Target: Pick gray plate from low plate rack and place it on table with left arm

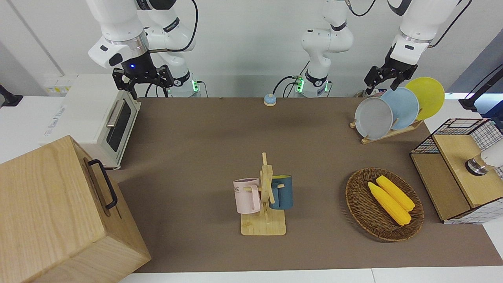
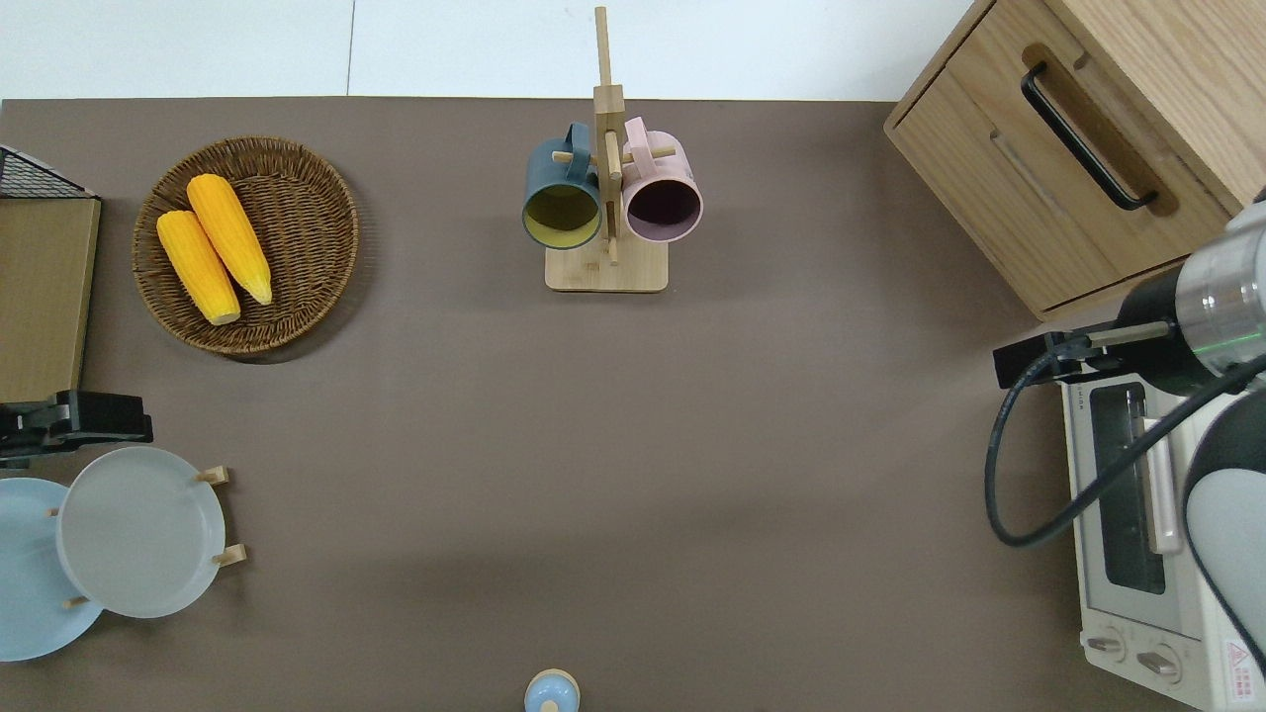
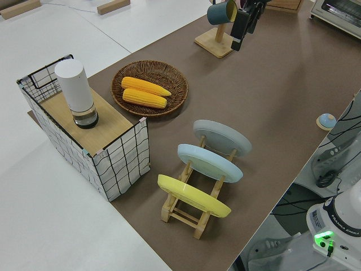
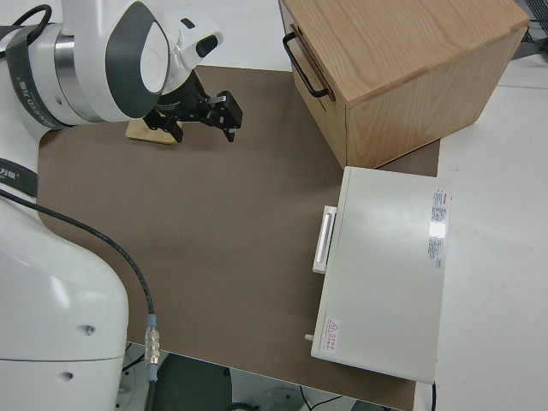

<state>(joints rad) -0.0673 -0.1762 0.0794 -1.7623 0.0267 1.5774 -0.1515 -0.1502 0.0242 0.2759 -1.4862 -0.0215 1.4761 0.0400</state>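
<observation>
The gray plate (image 1: 373,118) stands on edge in the low plate rack (image 1: 387,135), in the slot farthest from the robots. It also shows in the overhead view (image 2: 138,534) and the left side view (image 3: 221,137). The rack (image 3: 192,217) sits on the brown table (image 1: 204,157) at the left arm's end. My left gripper (image 1: 381,83) is open and empty in the air. In the overhead view it (image 2: 124,417) hangs just off the gray plate's rim, not touching it. My right gripper (image 1: 143,78) is open and parked.
A light blue plate (image 1: 404,107) and a yellow plate (image 1: 426,96) fill the other rack slots. A wicker basket with corn (image 1: 383,204) and a wire crate (image 1: 459,169) are nearby. A mug stand (image 1: 265,196), a toaster oven (image 1: 106,125) and a wooden cabinet (image 1: 51,212) also stand on the table.
</observation>
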